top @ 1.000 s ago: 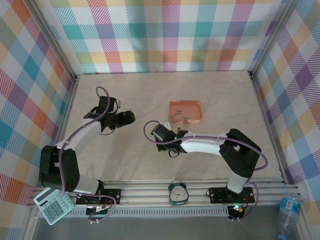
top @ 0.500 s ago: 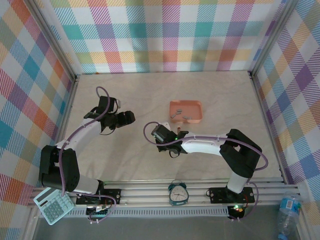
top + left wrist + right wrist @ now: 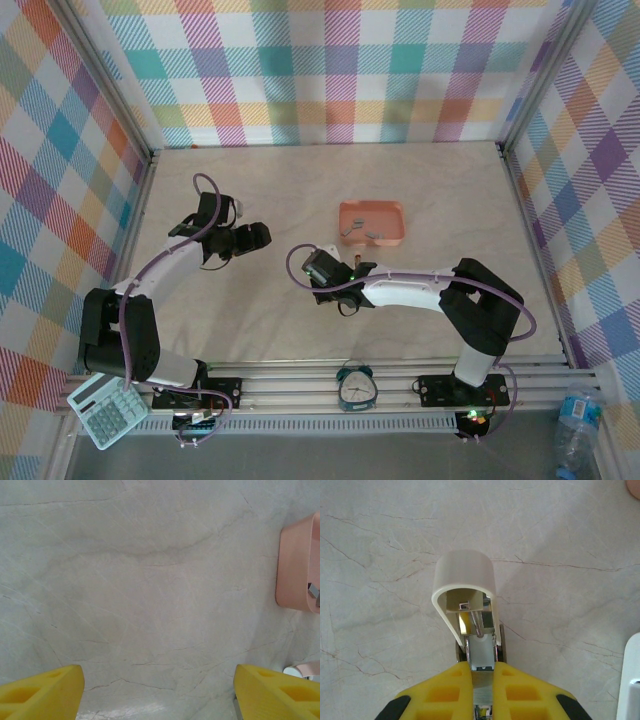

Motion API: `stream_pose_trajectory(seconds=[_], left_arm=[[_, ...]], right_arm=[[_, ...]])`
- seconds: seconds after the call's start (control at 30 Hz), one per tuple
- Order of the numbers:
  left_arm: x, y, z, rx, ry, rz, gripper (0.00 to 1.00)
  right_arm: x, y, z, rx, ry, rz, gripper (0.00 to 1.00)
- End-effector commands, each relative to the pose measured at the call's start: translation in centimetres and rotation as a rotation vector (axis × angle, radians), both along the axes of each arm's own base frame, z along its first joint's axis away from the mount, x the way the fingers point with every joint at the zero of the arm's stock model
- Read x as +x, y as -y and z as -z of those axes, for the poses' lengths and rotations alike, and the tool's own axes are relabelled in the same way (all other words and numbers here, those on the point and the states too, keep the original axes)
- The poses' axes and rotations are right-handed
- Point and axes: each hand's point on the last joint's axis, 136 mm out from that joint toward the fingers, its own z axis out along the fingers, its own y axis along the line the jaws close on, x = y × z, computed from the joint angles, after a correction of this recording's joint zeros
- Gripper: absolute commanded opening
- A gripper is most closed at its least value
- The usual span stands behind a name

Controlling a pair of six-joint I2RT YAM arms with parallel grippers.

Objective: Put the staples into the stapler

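Note:
My right gripper [image 3: 482, 669] is shut on the metal base of a small stapler [image 3: 466, 577], held just above the table. The stapler's cream cover is swung up, so the channel and its spring show. In the top view the right gripper [image 3: 320, 270] sits at the table's middle. Left of it, my left gripper [image 3: 262, 236] hangs over bare table. Its yellow fingers [image 3: 42, 692] stand wide open with nothing between them. Tiny grey staples [image 3: 352, 229] lie in the pink tray [image 3: 345, 210]; one staple strip [image 3: 313, 590] shows at the tray's edge [image 3: 295, 565].
A small teal alarm clock [image 3: 356, 388] stands on the front rail between the arm bases. A calculator [image 3: 108, 410] lies at the front left and a water bottle [image 3: 578, 415] at the front right. Plaid walls enclose the marble-patterned table [image 3: 250, 190].

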Motion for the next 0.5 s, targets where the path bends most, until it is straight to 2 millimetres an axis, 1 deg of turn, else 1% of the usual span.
stream_pose_trajectory(seconds=[0.0, 0.27, 0.47], left_arm=[[0.20, -0.37, -0.34, -0.010, -0.005, -0.006, 0.78], [0.24, -0.31, -0.32, -0.014, -0.005, -0.006, 0.78], [0.17, -0.23, -0.05, -0.022, -0.009, -0.011, 0.78]], right_arm=[[0.22, -0.83, -0.06, 0.005, 0.020, -0.025, 0.11], [0.32, -0.68, 0.39, -0.013, 0.014, -0.014, 0.11], [0.32, -0.53, 0.35, -0.016, 0.014, -0.011, 0.11]])
